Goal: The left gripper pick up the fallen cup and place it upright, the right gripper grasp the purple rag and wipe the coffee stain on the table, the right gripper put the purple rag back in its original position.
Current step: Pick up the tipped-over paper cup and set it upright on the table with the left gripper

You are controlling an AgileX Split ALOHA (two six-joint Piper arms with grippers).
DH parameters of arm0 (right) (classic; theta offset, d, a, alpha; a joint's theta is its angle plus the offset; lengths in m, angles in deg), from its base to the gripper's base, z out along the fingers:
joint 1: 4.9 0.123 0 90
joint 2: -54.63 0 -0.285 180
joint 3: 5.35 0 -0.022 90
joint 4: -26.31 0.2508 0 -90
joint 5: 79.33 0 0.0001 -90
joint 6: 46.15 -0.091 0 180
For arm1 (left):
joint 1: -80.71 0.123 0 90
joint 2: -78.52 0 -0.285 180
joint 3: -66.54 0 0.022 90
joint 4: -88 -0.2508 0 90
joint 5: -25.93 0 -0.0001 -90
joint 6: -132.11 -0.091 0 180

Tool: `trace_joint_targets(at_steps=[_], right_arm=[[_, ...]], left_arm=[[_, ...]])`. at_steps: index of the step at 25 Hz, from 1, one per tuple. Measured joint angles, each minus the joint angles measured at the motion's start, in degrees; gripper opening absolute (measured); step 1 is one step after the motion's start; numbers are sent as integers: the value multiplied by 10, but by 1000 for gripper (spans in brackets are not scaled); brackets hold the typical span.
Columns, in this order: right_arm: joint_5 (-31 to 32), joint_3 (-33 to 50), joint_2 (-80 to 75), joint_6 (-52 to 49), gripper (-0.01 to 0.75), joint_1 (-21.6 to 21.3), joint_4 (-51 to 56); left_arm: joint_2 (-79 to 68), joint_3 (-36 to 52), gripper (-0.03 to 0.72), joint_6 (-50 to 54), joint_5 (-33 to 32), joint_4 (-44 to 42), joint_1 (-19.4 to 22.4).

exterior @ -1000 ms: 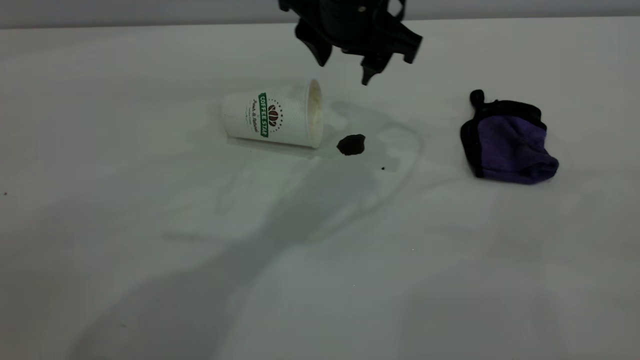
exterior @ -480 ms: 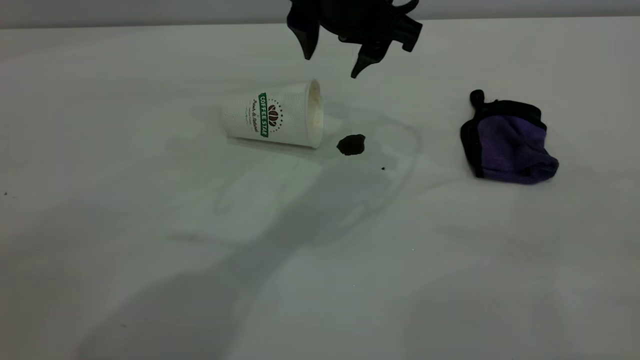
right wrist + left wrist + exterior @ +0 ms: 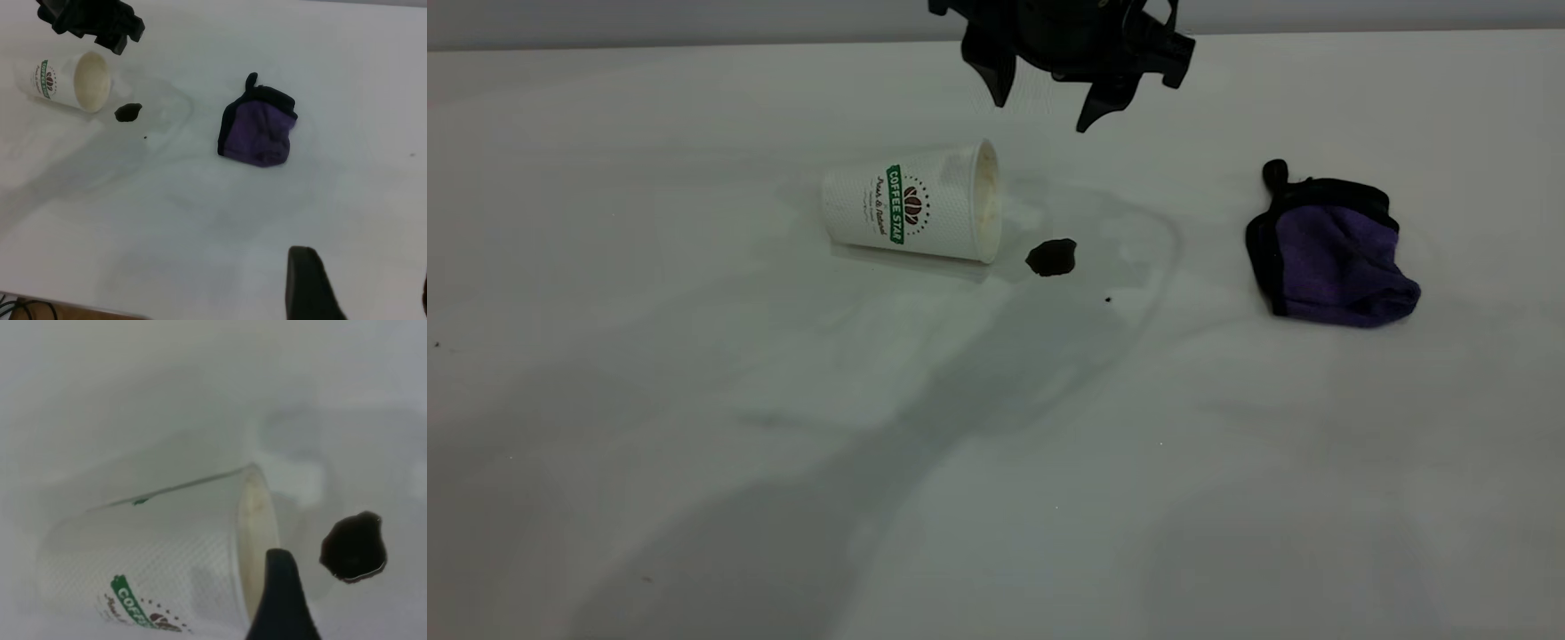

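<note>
Top centre, the left gripper (image 3: 1045, 111) hovers, jaws wide and empty, over the fallen cup (image 3: 911, 215); next it must descend and clamp.

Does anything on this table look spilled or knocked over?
Yes. The fallen cup lies on its side, mouth toward a small dark coffee stain just beside its rim. The purple rag sits apart, bunched.
</note>
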Motion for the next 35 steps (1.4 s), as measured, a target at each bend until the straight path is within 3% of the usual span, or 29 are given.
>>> trace_joint_targets(at_steps=[5,13,21,35], right_arm=[[0,0,0,0,446,0,0],[0,0,0,0,446,0,0],[0,0,0,0,446,0,0],[0,0,0,0,446,0,0]], left_arm=[[0,0,591,-1,-21,1,0],[0,0,589,11,-1,16,-18],[-6,0,559,68,-1,-90,-21],[-60,0,555,141,-30,-170,-21]])
